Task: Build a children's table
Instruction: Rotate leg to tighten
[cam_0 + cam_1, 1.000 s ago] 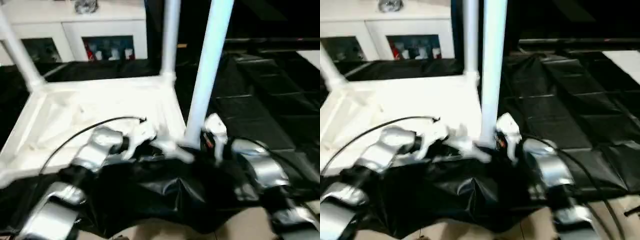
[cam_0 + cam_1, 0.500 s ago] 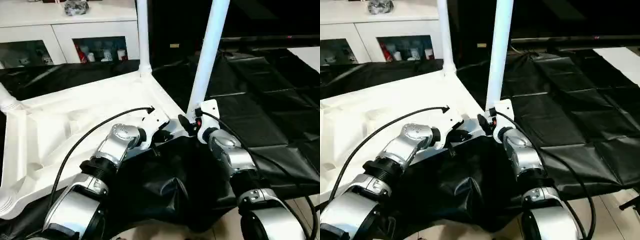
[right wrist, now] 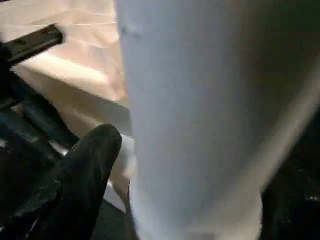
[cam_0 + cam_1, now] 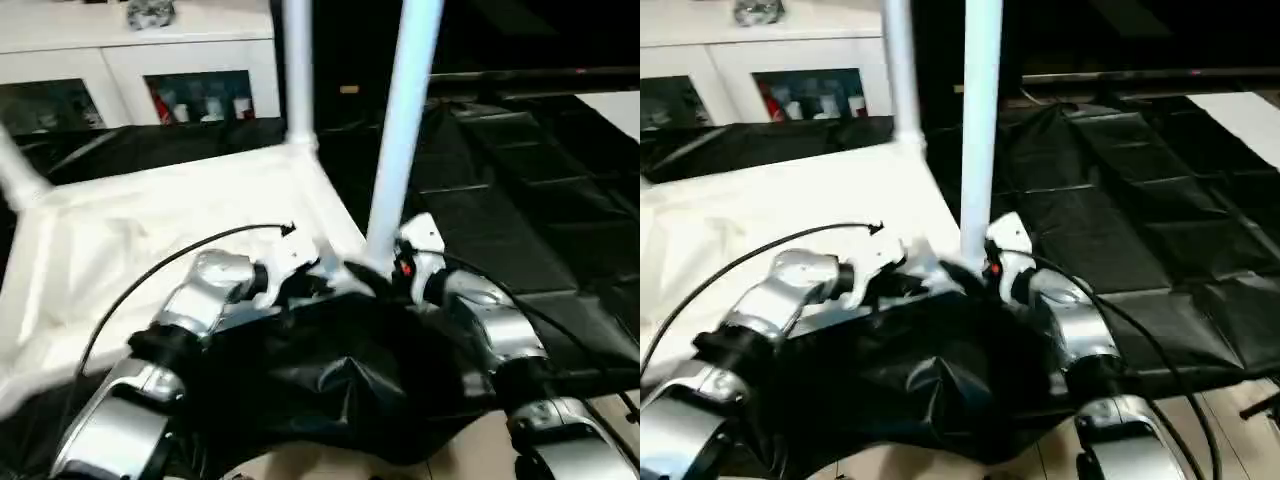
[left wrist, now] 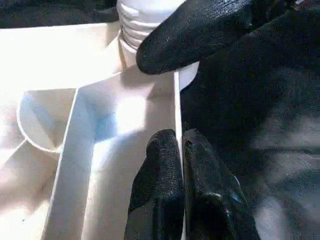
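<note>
White tabletop (image 4: 150, 215) lying upside down across the left and centre of the head view, ribbed underside facing up, resting on a black sheet (image 4: 520, 200) that covers the surface. Three white tube legs rising from corner sockets: near leg (image 4: 400, 120) upright at centre frame, seated in the near right corner socket; far leg (image 4: 298, 70) upright behind it at the top centre; third leg (image 4: 20, 170) slanting at the left edge. Left tool (image 5: 180, 175) pinched narrow on the tabletop's thin edge wall just below the near socket, one finger (image 5: 160, 185) on the inner face, the other on the outer. Right tool (image 4: 385, 272) at the base of the near leg, one black finger (image 3: 85, 165) lying against the tube's side, the opposite finger hidden behind the tube, so grip cannot be told; that finger's tip also seen against the ribbed collar of the socket in the left wrist view. Silver forearms converging from the lower corners. White glass-door cabinet (image 4: 150, 80) at the upper left, beyond the sheet.
</note>
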Robot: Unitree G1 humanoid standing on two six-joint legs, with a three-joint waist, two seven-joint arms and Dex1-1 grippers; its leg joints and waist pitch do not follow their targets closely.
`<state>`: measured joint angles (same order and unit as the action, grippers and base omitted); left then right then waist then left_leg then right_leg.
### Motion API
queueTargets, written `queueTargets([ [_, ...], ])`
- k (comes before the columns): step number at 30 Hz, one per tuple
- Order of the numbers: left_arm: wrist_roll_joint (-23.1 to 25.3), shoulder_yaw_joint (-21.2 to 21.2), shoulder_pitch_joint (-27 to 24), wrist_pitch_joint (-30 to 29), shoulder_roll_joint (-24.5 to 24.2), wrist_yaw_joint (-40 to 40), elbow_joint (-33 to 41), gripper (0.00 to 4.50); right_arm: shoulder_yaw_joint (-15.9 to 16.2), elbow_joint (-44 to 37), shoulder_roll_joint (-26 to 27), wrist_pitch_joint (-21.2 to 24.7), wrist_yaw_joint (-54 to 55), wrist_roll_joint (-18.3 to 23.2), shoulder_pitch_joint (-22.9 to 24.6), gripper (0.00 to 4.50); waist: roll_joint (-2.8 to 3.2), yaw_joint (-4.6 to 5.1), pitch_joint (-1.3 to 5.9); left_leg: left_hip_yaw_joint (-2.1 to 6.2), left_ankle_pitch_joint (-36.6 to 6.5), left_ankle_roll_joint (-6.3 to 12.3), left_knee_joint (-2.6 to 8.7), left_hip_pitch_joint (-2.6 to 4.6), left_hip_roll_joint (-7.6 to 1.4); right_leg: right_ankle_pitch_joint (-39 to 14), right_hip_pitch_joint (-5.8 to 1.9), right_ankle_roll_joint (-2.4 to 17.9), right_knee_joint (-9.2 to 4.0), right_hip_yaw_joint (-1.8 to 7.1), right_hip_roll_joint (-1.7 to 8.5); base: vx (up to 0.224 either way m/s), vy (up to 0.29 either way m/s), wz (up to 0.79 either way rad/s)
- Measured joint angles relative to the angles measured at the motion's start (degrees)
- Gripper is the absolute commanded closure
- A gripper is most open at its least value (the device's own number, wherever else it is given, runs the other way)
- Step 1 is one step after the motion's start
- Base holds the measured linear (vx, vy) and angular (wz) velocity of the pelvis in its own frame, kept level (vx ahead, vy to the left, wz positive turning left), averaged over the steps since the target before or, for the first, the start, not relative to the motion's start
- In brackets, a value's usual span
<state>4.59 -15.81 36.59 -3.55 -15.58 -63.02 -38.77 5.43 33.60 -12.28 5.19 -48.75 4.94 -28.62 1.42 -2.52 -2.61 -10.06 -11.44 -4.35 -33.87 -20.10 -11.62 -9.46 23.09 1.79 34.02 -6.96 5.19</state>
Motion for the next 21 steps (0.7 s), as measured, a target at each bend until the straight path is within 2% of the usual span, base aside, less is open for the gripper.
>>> queueTargets([
  [3, -1.2, -0.8, -1.2, 0.6, -1.9, -4.5, 1.9, 4.5, 3.0, -4.6, -4.5, 1.0, -8.0, 1.2, 2.3, 0.58, -0.02, -0.59, -0.01, -0.02, 0.0, 0.02, 0.01, -0.03, 0.0, 0.0, 0.0, 0.0, -0.01, 0.0, 0.0, 0.0, 0.0, 0.0],
  [8, -2.4, -1.3, -2.3, 1.2, -3.8, -9.6, 3.3, 4.5, 5.1, -8.4, -7.3, 2.3, -14.5, 1.7, 4.3, 0.58, -0.04, -0.96, -0.02, -0.02, 0.0, -0.01, -0.01, -0.02, -0.01, -0.1, 0.01, -0.1, -0.01, 0.0, 0.0, 0.0, 0.0, 0.0],
  [10, -2.6, -1.4, -2.3, 1.2, -4.2, -10.4, 3.3, 4.5, 5.3, -8.7, -7.6, 2.8, -15.7, 1.7, 4.4, 0.84, -0.06, -0.97, -0.04, -0.02, 0.0, -0.06, -0.02, -0.02, 0.0, -0.2, 0.01, -0.3, -0.01, 0.0, 0.0, 0.0, 0.0, 0.0],
  [13, -2.7, -1.5, -2.4, 1.1, -4.7, -11.8, 3.8, 4.5, 5.6, -9.9, -8.3, 4.3, -16.5, 2.1, 4.5, 0.94, -0.08, -1.07, -0.04, -0.02, -0.1, -0.12, -0.02, -0.01, -0.01, -0.2, 0.02, -0.3, -0.01, 0.0, 0.0, 0.0, 0.0, 0.0],
  [15, -2.9, -1.5, -2.6, 0.8, -5.0, -12.8, 4.1, 4.5, 6.0, -10.8, -8.7, 5.4, -17.3, 2.4, 4.6, 1.22, -0.08, -1.1, -0.05, -0.02, -0.1, -0.1, 0.0, -0.02, -0.01, -0.2, 0.02, -0.3, -0.01, 0.0, 0.0, 0.0, 0.0, 0.0],
  [21, -3.2, -1.5, -2.6, 0.0, -5.2, -12.1, 4.2, 4.5, 5.7, -10.3, -7.2, 5.5, -15.2, 2.0, 4.5, 1.66, -0.14, -0.97, -0.07, -0.02, -0.1, -0.11, 0.0, -0.02, -0.01, -0.1, 0.02, -0.1, 0.01, 0.0, 0.0, 0.0, 0.0, 0.0],
])
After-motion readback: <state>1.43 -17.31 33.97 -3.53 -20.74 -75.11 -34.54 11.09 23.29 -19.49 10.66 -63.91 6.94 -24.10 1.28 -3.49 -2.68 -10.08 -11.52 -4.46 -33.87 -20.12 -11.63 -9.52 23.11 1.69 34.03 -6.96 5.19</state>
